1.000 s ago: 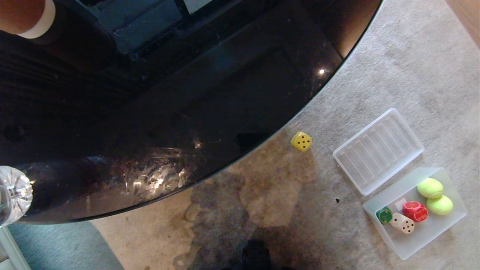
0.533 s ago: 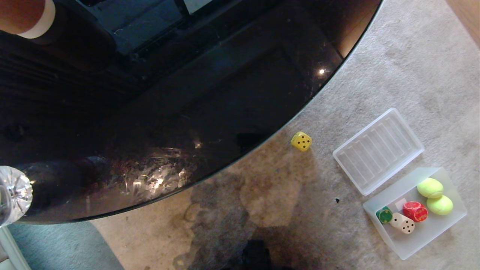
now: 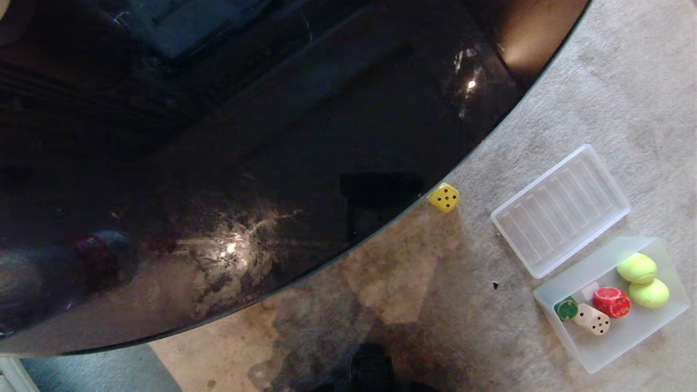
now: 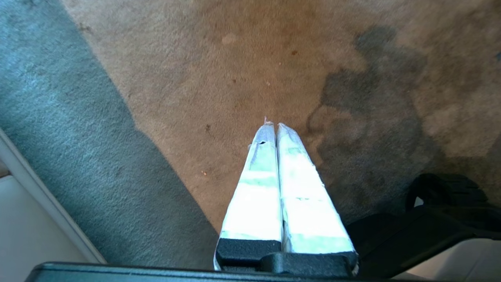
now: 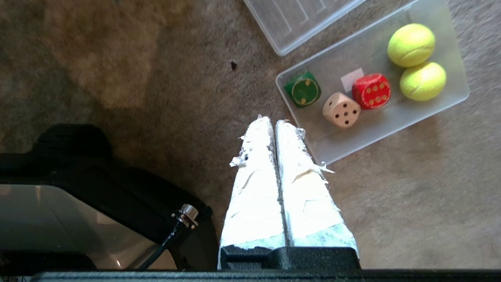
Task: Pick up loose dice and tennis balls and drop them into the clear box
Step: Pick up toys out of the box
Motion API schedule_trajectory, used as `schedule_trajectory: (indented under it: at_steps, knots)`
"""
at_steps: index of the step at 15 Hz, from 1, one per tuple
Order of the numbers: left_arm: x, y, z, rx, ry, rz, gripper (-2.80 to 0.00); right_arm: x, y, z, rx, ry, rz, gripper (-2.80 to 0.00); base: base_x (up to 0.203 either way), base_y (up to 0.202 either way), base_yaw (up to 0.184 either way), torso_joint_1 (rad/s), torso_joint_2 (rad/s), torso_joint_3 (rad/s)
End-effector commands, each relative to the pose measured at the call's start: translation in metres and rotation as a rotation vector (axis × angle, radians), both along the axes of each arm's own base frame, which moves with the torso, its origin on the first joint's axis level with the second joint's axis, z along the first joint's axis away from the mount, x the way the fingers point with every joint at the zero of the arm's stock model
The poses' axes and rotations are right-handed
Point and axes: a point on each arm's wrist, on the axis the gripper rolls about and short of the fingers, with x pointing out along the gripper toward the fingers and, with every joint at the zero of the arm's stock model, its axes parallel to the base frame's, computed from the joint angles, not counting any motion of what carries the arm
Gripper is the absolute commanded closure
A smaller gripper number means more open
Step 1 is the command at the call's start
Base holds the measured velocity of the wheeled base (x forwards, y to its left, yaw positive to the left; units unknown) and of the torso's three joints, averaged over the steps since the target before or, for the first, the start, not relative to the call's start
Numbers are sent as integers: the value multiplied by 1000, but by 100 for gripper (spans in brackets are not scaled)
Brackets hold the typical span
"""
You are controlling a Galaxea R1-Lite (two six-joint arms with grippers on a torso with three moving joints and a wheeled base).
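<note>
The right claw (image 5: pixel 273 122) is fully closed, its two taped fingers pressed together, and it holds nothing. It hangs above the carpet (image 5: pixel 391 203), with its tips just beside the near corner of the clear box (image 5: pixel 395 121). The left claw (image 4: pixel 273 126) is also closed flat and empty, suspended over a bare, stained part of the carpet well apart from the task items. Neither claw appears in the head view.

The clear box rests on the carpet to the robot's right. It contains the green die (image 5: pixel 302 89), the beige die (image 5: pixel 341 110), the red die (image 5: pixel 371 91) and both tennis balls (image 5: pixel 411 45). The two balls touch each other at one end of the box. The red and beige dice sit close together near the middle, beside a small white sticker (image 5: pixel 351 79). The green die lies in the corner at the opposite end.

The ribbed lid (image 3: pixel 561 209) lies flat on the carpet just beside the box.

The yellow die (image 3: pixel 444 197) remains outside the box. It sits on the carpet at the curved edge of the dark glass desk (image 3: pixel 245 163), apart from the lid.
</note>
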Motion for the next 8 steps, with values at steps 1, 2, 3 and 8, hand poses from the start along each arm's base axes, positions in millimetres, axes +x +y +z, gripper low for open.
schedule_trajectory:
  at_steps: [1,2,3,8]
  knots:
    - [0,0,0,-1,0,-1,0,0,0,0,0,0,-1,0,0,0,0,2,1,-77]
    - [0,0,0,-1,0,0,0,0,0,0,1,2,-1,0,0,0,0,7,2,-36]
    - [0,0,0,-1,0,0,0,0,0,0,0,2,-1,0,0,0,0,5,5,-27]
    - [0,0,0,-1,0,0,0,-4,0,15,3,-7,-2,0,0,0,0,0,0,0]
